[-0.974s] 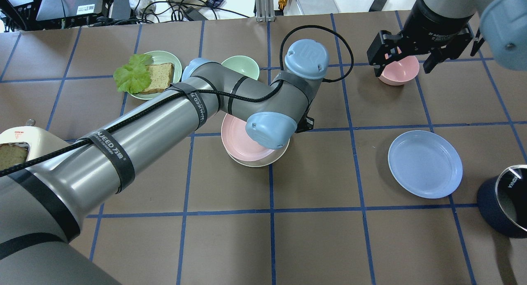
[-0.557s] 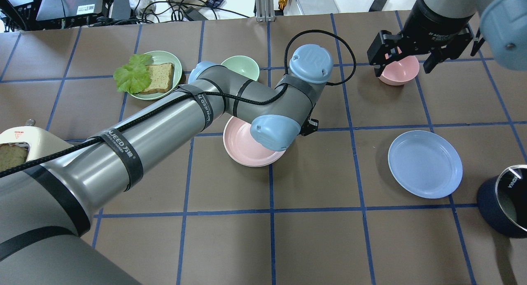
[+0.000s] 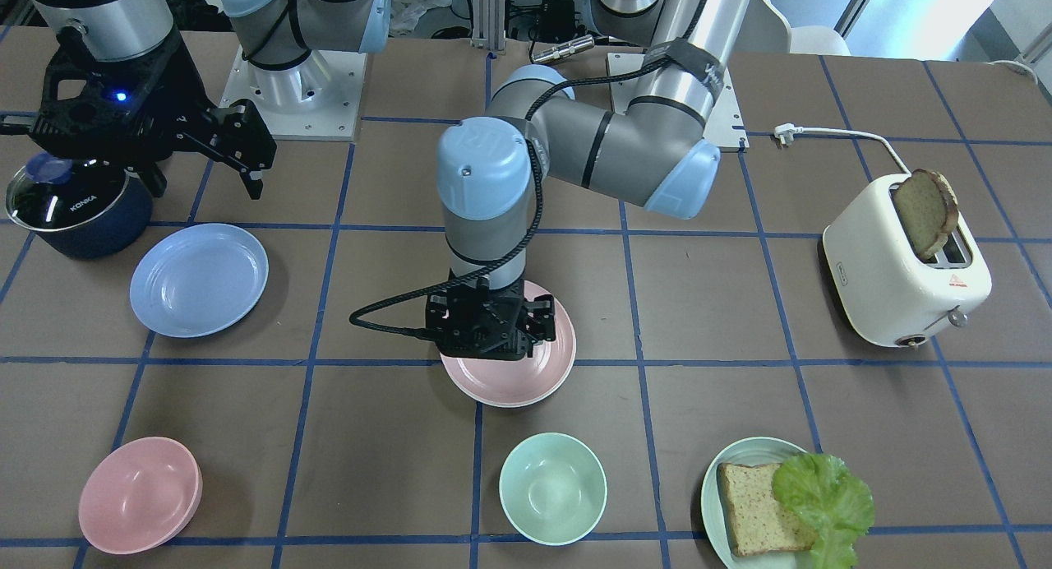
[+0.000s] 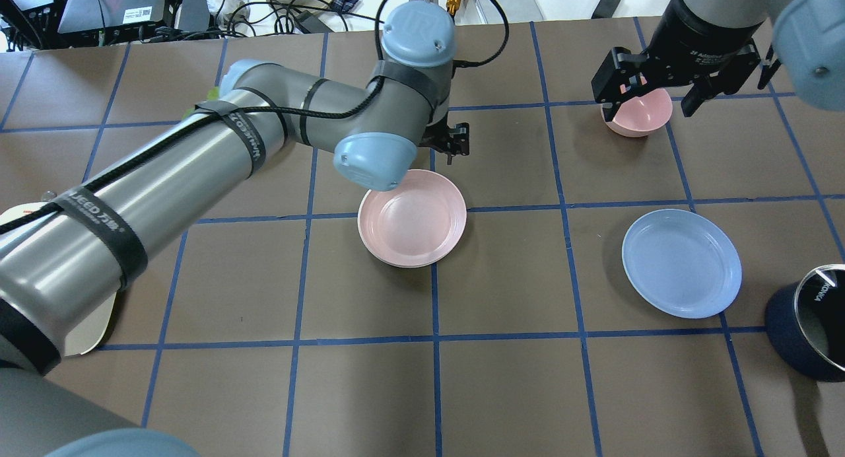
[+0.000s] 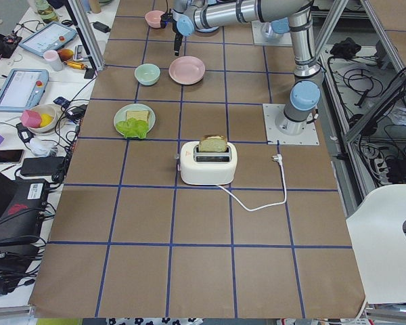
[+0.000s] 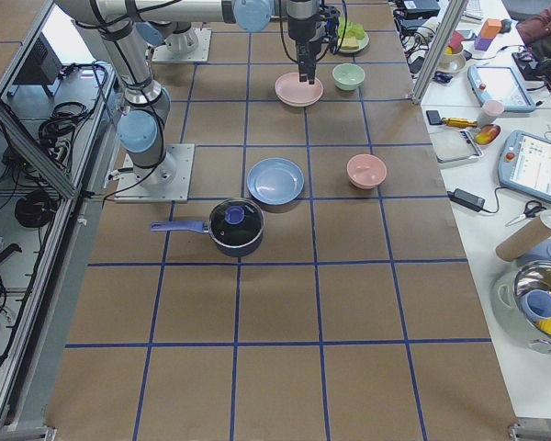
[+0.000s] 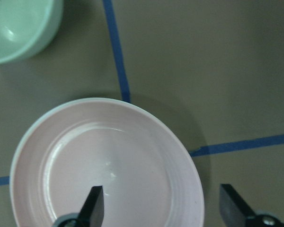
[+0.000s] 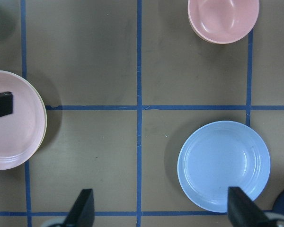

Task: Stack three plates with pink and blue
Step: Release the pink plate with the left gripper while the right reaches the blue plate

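The pale pink plate (image 4: 412, 218) lies nested on the cream-white plate, of which only a thin rim (image 8: 45, 124) shows. My left gripper (image 7: 163, 208) hangs open and empty above the pink plate's (image 7: 109, 165) far side, clear of it. It also shows in the front view (image 3: 493, 335). The light blue plate (image 4: 681, 263) lies alone to the right, also in the right wrist view (image 8: 223, 165). My right gripper (image 4: 650, 94) is open and empty, high above the table.
A mint bowl (image 3: 552, 488) and a green plate (image 3: 711, 491) with bread and lettuce lie beyond the stack. A white toaster (image 3: 904, 273) holding a bread slice stands on my left. A dark blue lidded pot (image 4: 809, 331) stands right of the blue plate.
My left arm has lifted off the pink plate and swung toward the table's far side. The pink plate, first offset on the cream plate, now sits squarely on it. My right arm is unmoved.
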